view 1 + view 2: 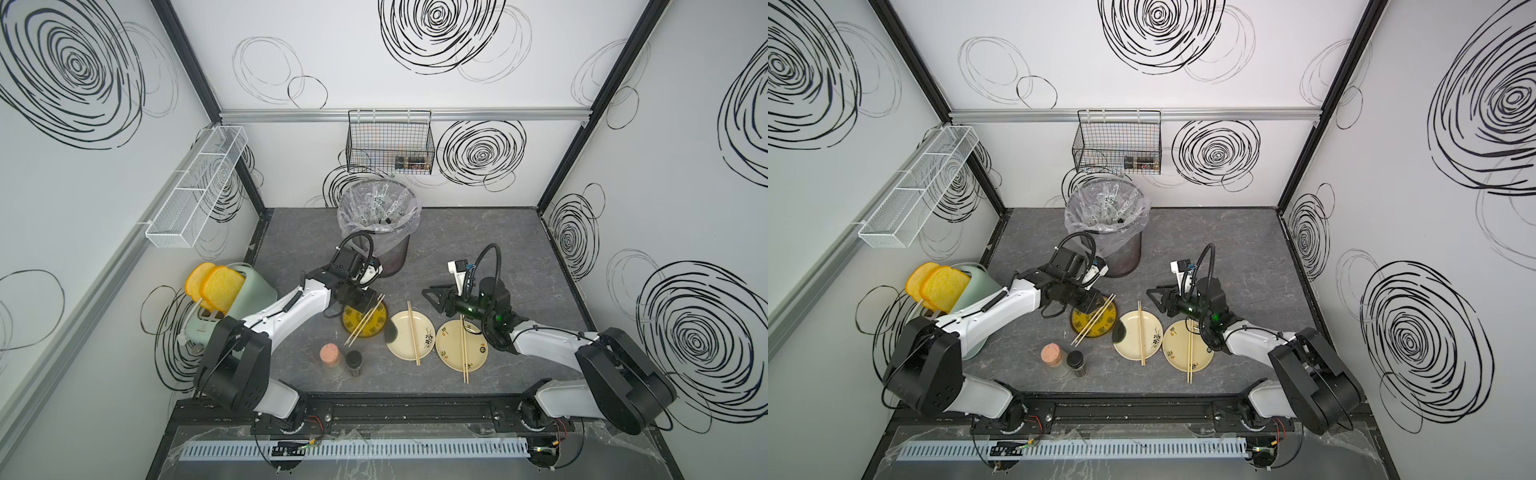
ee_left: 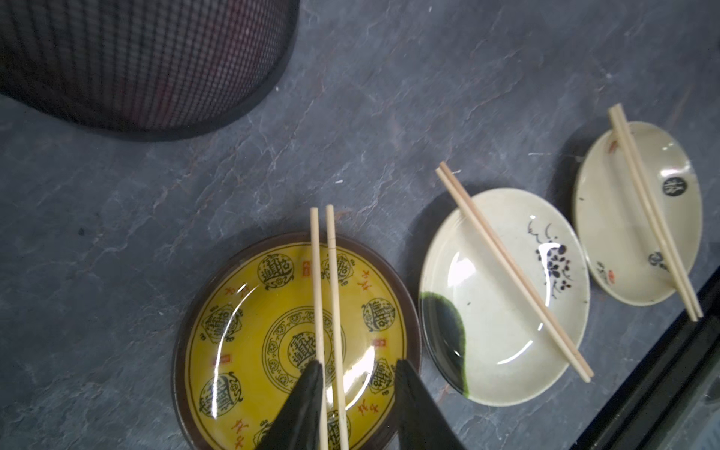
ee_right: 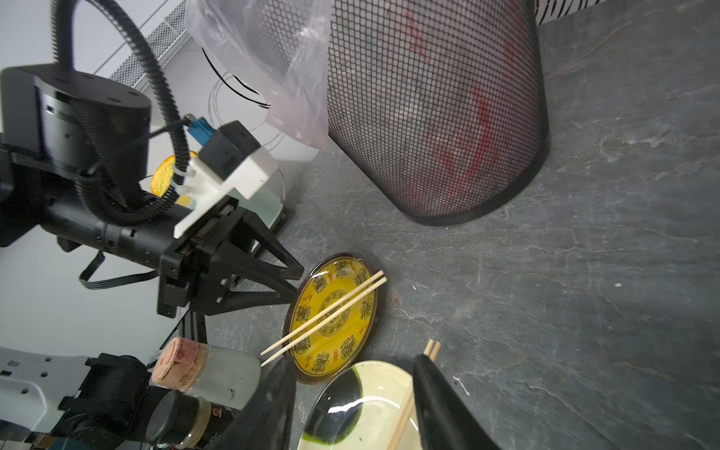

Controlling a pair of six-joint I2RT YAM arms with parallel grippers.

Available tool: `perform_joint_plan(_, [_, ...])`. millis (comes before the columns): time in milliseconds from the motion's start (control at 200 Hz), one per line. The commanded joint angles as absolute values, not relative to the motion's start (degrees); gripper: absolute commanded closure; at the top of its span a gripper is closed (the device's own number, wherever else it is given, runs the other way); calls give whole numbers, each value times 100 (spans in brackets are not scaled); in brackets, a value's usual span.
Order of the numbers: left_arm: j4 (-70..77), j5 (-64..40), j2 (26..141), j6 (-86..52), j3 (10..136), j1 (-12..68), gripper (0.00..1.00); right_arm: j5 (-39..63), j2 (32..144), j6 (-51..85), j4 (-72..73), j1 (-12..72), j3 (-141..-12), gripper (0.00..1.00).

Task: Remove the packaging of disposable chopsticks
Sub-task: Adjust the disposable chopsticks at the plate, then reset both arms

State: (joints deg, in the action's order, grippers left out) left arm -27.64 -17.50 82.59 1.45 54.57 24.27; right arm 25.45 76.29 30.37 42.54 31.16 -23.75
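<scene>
"While the left gripper [image 2: 358, 364] hangs over the yellow plate [image 2: 241, 311], how do its jaws stand?"

"Apart, gripping nothing. In the left wrist view, the disposable chopsticks [image 2: 334, 272] lie across that plate. One stick runs between the two black fingers [image 2: 306, 405] and the other along the edge of one finger. Whether it touches, I cannot tell."

"And the right gripper [image 3: 352, 358]?"

"Its jaws are wide apart as well, with nothing held. In both top views it sits right of centre in the frame, level with the left gripper."

"Where are the other chopsticks?"

"Bare, one pair to a plate. In both top views three plates form a row at lower centre of the tabletop [image 1: 519, 249]. The yellow one is at the left. Next is a cream plate with a dark green blotch [image 2: 487, 311] bearing the second pair [image 2: 514, 272]. Last is a cream plate with small dark marks [image 2: 607, 218] bearing the third pair [image 2: 656, 212]. Every pair overhangs its rim."

"And the packaging [image 1: 374, 201]?"

"In a top view, clear sleeves with dark printed marks lie inside the mesh bin [image 3: 428, 117]. It wears a crinkled clear liner [image 3: 272, 58] and stands at upper centre of the tabletop, above the yellow plate in the frame."

"Anything beside the plates?"

"A cork-topped jar [image 1: 330, 357] and a black-capped jar [image 1: 354, 361], side by side below the yellow plate."
</scene>
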Motion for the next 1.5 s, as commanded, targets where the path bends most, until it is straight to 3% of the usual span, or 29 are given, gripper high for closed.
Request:
perform_joint_plan(0, [-2299,-2265,7803,34,5196,2426,62,1645,7377,2468,3506,3163,-2623,48])
perform_joint_plan(105, [-2192,-2504,7467,-22,5160,2439,61,728,7040,2172,2442,3116,-2906,50])
perform_joint_plan(235, [-1922,-2882,7155,-195,5020,2476,61,-1210,6192,2027,1595,3102,-2873,49])
perform_joint_plan(340, [-1952,-2873,6983,-185,5009,2515,60,-2820,5597,1818,1580,3033,-2566,47])
perform_joint_plan(445, [-1839,-2867,6739,-226,4927,2516,59,-3491,5319,1308,2052,2627,-2133,43])
perform_joint_plan(625, [-1721,-2883,6623,-288,4816,2522,58,-3088,5578,476,3851,1395,-1155,34])
perform_joint_plan(776, [-1563,-2760,6576,-334,4760,2488,57,-2178,6430,772,4788,295,-945,32])
perform_joint_plan(841, [-1514,-2626,6560,-367,4729,2461,57,-1863,6671,836,4772,121,-1144,31])
perform_joint_plan(1051, [-1077,-2219,6438,-686,4569,2311,56,-445,8111,629,7295,-238,-835,29])
perform_joint_plan(1151, [-736,-1795,6288,-986,4408,2197,55,-487,8307,640,6719,-135,-1159,22])
perform_joint_plan(1211, [-370,-1168,6114,-1211,4266,2048,47,-804,8395,636,6554,-33,-1308,18])
perform_joint_plan(1226, [-246,-966,6060,-1271,4209,1995,42,-896,8406,638,6484,7,-1341,13])
perform_joint_plan(1241, [-121,-683,6006,-1342,4165,1946,37,-954,8410,637,6429,32,-1366,1])
perform_joint_plan(1316, [999,774,5742,-1636,3602,1760,33,-957,8396,626,6461,35,-1348,2])
perform_joint_plan(1371, [1976,1281,5634,-1504,3130,1638,29,-954,8400,633,6485,37,-1341,2])
perform_joint_plan(1386, [2189,1408,5626,-1392,3029,1620,23,-958,8400,632,6478,35,-1346,2])
perform_joint_plan(1416, [2566,1625,5625,-1118,2861,1601,0,-957,8398,625,6469,31,-1349,2])
perform_joint_plan(1491, [3217,2240,5727,-283,2476,1585,4,-958,8396,627,6473,40,-1345,2])
